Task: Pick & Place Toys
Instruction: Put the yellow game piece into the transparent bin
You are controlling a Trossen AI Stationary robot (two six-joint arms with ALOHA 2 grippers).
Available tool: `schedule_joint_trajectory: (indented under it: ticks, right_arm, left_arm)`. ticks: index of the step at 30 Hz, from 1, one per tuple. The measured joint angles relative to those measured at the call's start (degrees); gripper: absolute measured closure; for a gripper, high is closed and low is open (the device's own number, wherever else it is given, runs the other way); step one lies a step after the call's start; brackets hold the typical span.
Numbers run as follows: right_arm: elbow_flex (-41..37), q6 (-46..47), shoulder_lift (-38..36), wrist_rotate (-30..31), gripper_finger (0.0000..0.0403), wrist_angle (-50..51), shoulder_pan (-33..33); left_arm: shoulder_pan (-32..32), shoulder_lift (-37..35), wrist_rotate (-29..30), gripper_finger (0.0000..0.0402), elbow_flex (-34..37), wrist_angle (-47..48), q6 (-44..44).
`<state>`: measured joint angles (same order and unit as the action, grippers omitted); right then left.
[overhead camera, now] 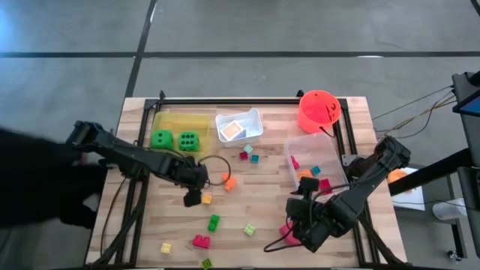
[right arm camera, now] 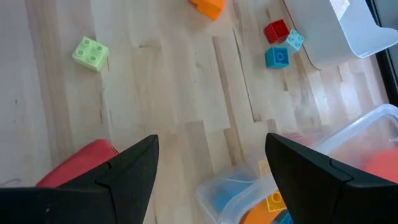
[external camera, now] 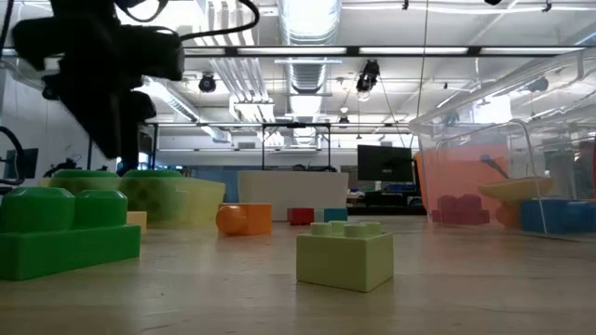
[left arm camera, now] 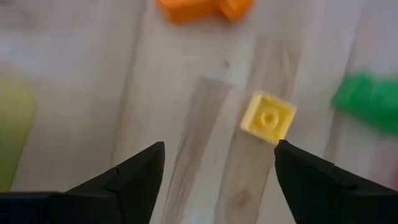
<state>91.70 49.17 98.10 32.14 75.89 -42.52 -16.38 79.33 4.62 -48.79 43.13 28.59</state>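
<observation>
Small plastic bricks lie scattered on the wooden table (overhead camera: 247,202). My left gripper (overhead camera: 193,196) hangs open, pointing down, over the table's middle left. In the left wrist view a small yellow brick (left arm camera: 268,117) lies flat on the wood, just inside one of the spread fingers of my left gripper (left arm camera: 217,171). My right gripper (overhead camera: 291,225) stands open above the near right part of the table, fingers wide in its own view (right arm camera: 211,162). A pink-red toy (right arm camera: 78,165) lies beside one of its fingers, partly hidden. Two green dice (overhead camera: 175,139) sit in the yellow tray (overhead camera: 182,120).
At the back stand a white tray (overhead camera: 240,126) holding a card and an orange-red bucket (overhead camera: 319,110). A clear tray (overhead camera: 315,161) holds bricks at the right. Loose bricks: orange (overhead camera: 229,182), green (overhead camera: 214,221), light green (overhead camera: 250,230), pink-red (overhead camera: 200,241), yellow (overhead camera: 166,247).
</observation>
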Motion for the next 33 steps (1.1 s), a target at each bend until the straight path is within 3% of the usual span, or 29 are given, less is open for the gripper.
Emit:
schedule_joint_trajectory:
  ticks: [8,14,29,33]
  right_arm:
    - [0.0,-0.3,0.0,0.0,0.0113,-1.2,-0.3]
    - [0.0,-1.3,0.0,0.0,0.0113,-1.8,-0.3]
    - [-0.1,-2.9,-0.1,0.0,0.0113,-4.2,-0.4]
    - [-0.1,-2.9,-0.1,0.0,0.0113,-4.3,-0.4]
  left_arm:
    - [-4.0,6.3,-0.3,0.0165,0.1,-5.8,-7.6]
    - [-5.5,9.6,-0.3,0.0169,0.0,-10.8,-11.1]
    - [-5.9,16.0,-0.1,0.017,0.1,-13.5,-14.1]
    - [-5.9,16.1,0.4,0.0186,0.1,-13.5,-14.2]
